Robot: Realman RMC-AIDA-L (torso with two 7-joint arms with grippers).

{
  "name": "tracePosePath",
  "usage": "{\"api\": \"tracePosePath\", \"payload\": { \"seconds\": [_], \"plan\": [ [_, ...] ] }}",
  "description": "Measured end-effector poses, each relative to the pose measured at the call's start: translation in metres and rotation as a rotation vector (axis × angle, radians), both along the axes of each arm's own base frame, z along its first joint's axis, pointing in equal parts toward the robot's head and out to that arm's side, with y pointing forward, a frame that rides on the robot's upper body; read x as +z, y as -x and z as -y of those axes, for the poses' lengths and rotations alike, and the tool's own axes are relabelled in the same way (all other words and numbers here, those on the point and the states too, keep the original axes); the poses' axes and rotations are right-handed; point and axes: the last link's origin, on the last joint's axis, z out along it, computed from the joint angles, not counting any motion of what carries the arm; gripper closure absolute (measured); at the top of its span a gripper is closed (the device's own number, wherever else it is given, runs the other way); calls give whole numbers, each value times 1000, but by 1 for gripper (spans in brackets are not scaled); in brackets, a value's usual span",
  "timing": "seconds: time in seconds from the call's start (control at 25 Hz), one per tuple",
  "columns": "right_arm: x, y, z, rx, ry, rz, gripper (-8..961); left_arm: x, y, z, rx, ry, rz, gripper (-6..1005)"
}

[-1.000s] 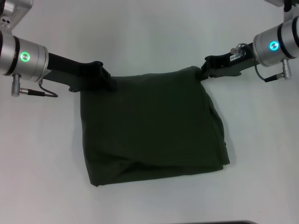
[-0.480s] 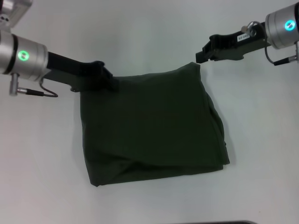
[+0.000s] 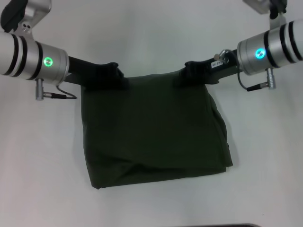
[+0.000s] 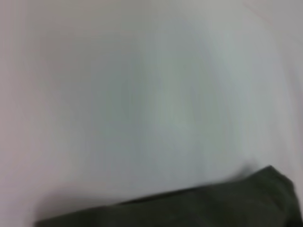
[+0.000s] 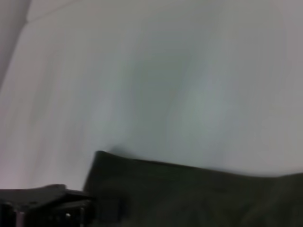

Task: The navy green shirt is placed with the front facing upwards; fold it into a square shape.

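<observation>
The navy green shirt [image 3: 154, 130] lies folded into a rough square on the white table [image 3: 156, 33]. My left gripper [image 3: 113, 75] and right gripper [image 3: 189, 74] sit at its far edge — I cannot tell their grip. I'd press that edge evenly, squaring the skewed near hem. No containers here.

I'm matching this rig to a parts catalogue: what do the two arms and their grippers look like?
Both arms are silver cylinders with black bands and a glowing ring light, green on the left and blue on the right. The left gripper and right gripper are matte black on black bracket bodies. A thin dark cable loops under each wrist from a metal plug. The right bracket carries a small white label.
</observation>
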Motion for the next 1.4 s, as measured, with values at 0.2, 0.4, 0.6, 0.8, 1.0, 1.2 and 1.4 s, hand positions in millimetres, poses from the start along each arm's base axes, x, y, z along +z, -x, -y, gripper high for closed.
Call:
{"api": "tracePosePath", "payload": {
  "seconds": [0.2, 0.4, 0.6, 0.8, 1.0, 1.2, 1.4],
  "plan": [
    [0, -8, -3, -18, -33, 30, 953, 6, 12, -1, 24, -11, -42, 940],
    [4, -17, -5, -39, -51, 60, 953, 16, 26, -2, 63, -35, -84, 939],
    [19, -12, -1, -27, 6, 14, 953, 31, 25, 4, 57, 6, -44, 939],
    [39, 7, 15, 38, 130, -113, 953, 40, 0, 38, -55, 191, 103, 939],
    [21, 9, 37, 49, 249, -131, 954, 16, -9, 58, -84, 291, 140, 939],
    [2, 1, 53, 40, 320, -92, 955, 2, -5, 62, -73, 301, 104, 939],
    [2, -12, 54, 16, 314, -40, 955, 5, 14, 60, -23, 283, 66, 939]
  ]
}}
